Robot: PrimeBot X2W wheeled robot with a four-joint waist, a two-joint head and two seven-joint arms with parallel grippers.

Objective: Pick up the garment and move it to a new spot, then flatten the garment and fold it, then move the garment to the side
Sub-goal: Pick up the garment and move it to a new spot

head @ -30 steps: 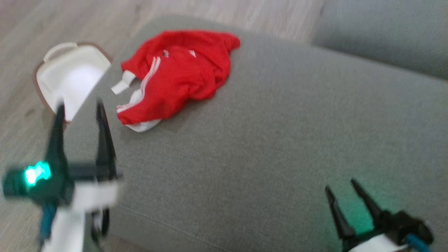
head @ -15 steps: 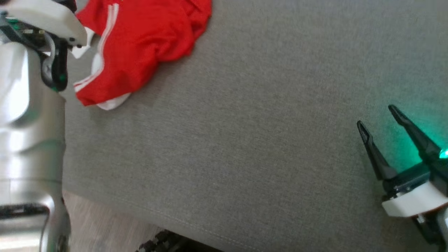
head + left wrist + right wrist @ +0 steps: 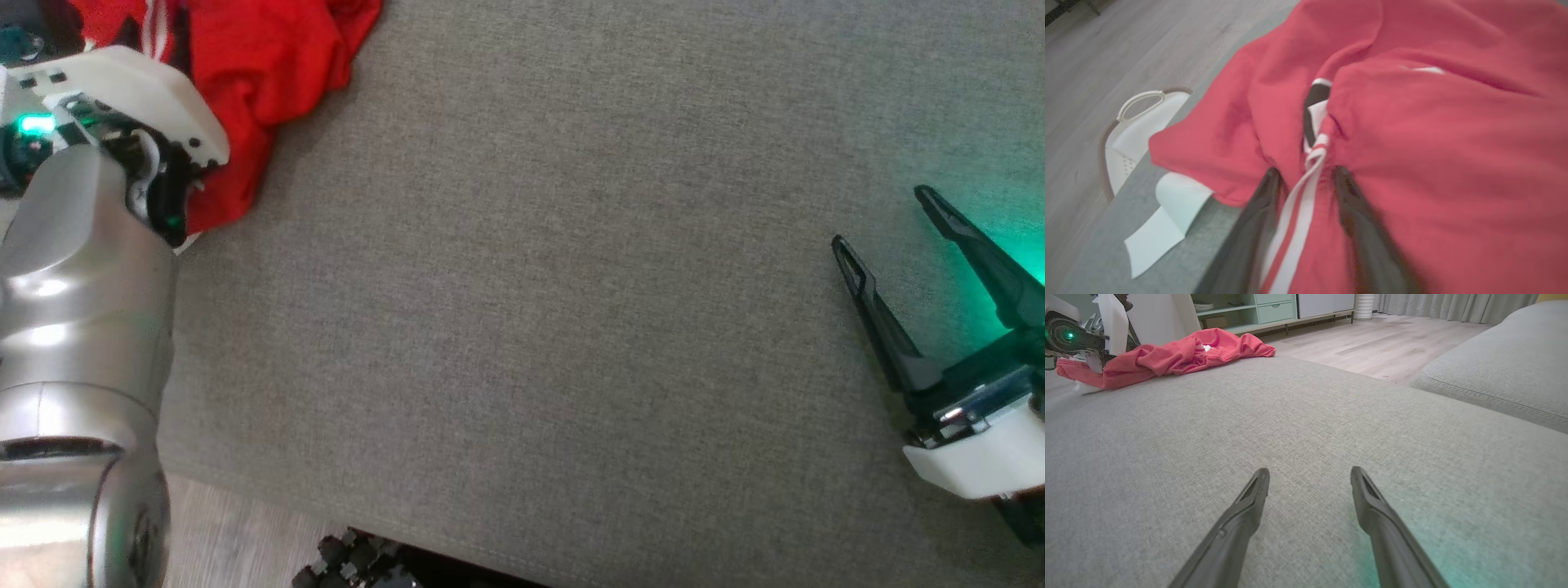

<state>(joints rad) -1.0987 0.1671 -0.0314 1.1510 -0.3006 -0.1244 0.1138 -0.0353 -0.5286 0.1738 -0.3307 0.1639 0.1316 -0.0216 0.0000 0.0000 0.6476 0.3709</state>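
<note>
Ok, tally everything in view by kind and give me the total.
Red garment: 1
White basket: 1
Grey sofa cushions: 2
End effectors: 2, the left end effector and the right end effector
Total: 6

Nothing legible anywhere tbh. On red garment (image 3: 1433, 163): dark-and-white patch (image 3: 1314, 110) half tucked in fold, small white mark (image 3: 1423, 70) further up, both too blurred to read. White flap (image 3: 1163, 220) at hem looks blank.
</note>
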